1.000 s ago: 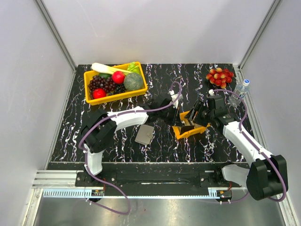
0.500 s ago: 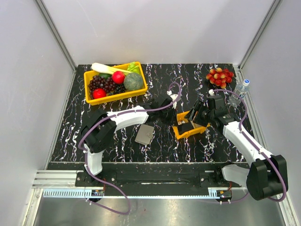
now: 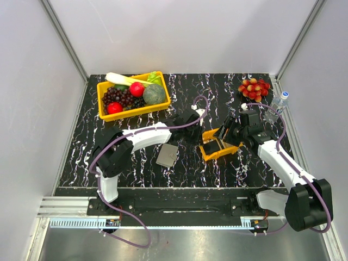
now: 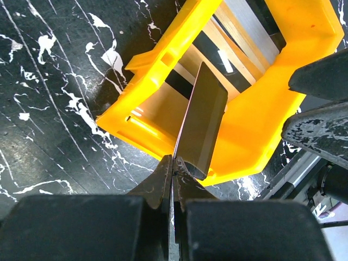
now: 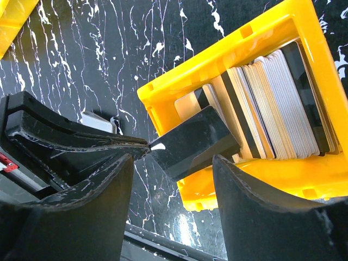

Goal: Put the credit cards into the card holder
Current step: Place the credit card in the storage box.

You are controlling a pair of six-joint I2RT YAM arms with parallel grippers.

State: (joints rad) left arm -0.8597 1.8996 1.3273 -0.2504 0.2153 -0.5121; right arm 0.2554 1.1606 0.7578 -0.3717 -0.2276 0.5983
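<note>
The left arm (image 3: 142, 136) is rising from its base, bending at the elbow and reaching across to the right, with the wrist tilting downward. The left gripper (image 4: 174, 169) is pinching the lower corner of a dark card (image 4: 202, 122), its fingers pressing almost together. The right arm (image 3: 280, 162) is stretching forward and angling left. The right gripper (image 5: 173, 163) is pointing toward the left one, and its fingers (image 5: 81, 201) are spreading wide apart on either side of the card.
</note>
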